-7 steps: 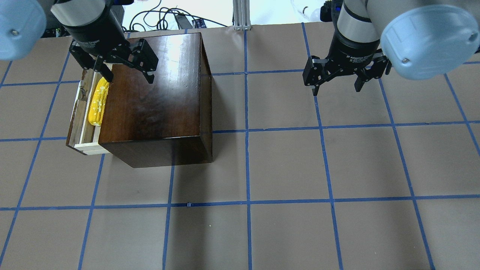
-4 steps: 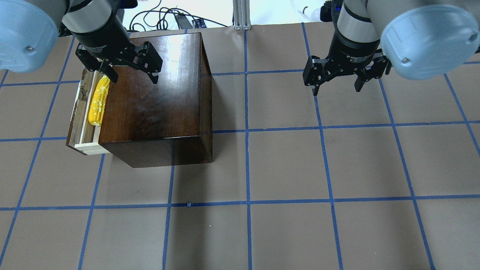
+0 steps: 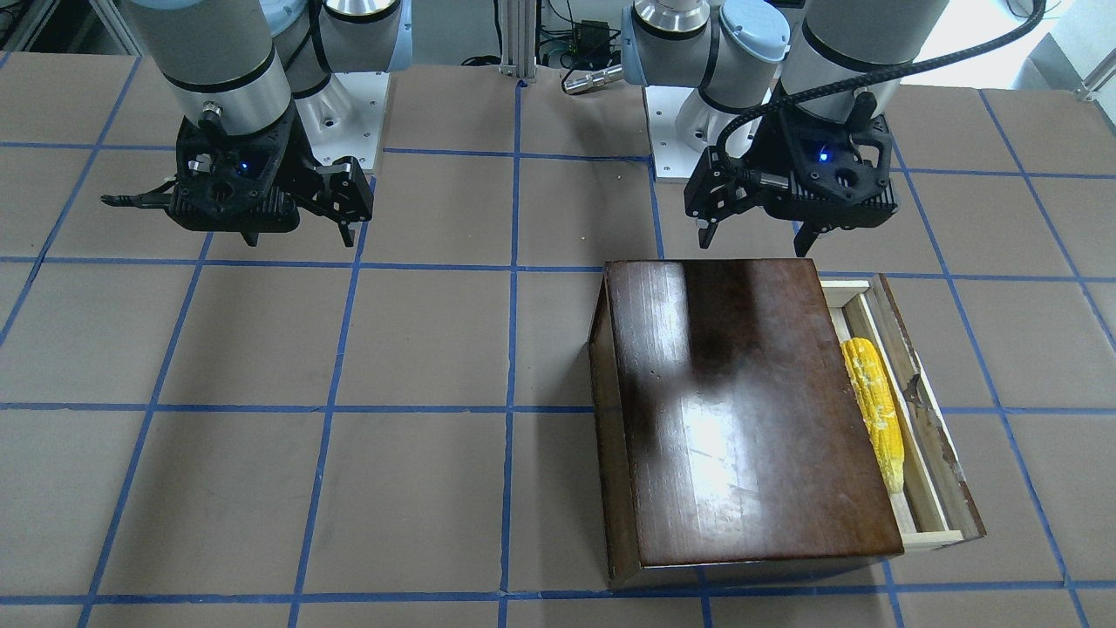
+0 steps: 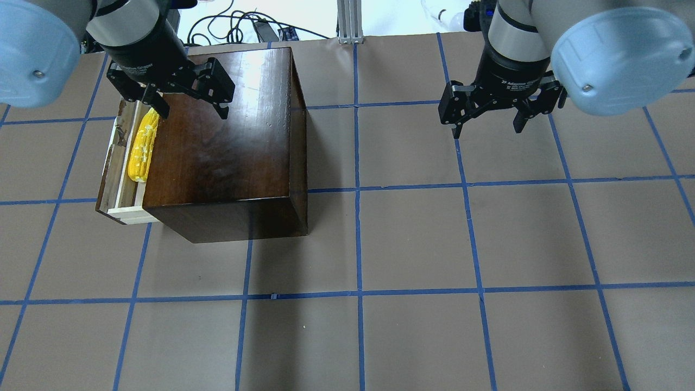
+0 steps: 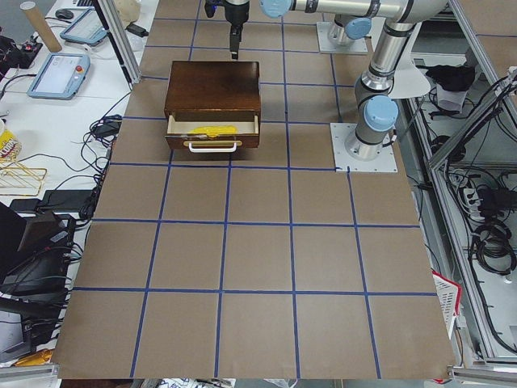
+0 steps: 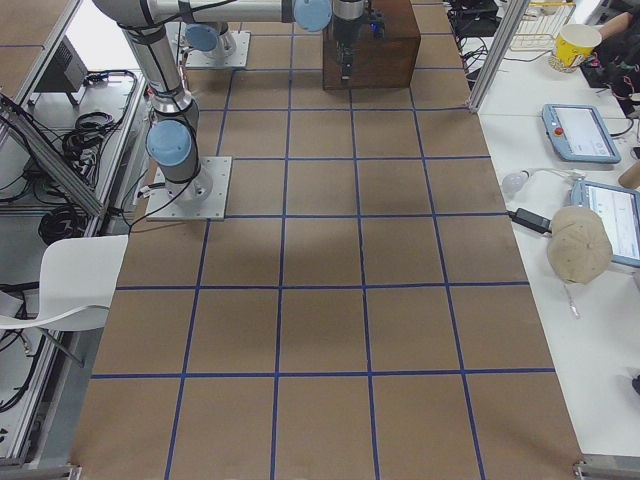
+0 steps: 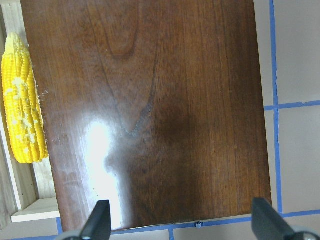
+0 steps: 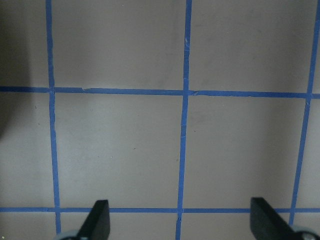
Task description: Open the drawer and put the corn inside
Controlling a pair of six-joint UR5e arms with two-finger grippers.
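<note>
Hovering above the wooden box (image 4: 228,141) near the open drawer (image 4: 117,179), the left gripper (image 4: 193,108) has drifted slightly toward the box's middle since 1 second ago, its jaws wide and empty. The corn (image 4: 140,149) lies lengthwise in the drawer, unmoved. The right gripper (image 4: 487,130) hangs over the bench (image 4: 434,244), well apart from the box, jaws wide, unchanged.

The table (image 4: 412,244), covered with brown paper and crossed by blue tape lines (image 4: 516,183), carries one dark wooden box (image 4: 222,146).
</note>
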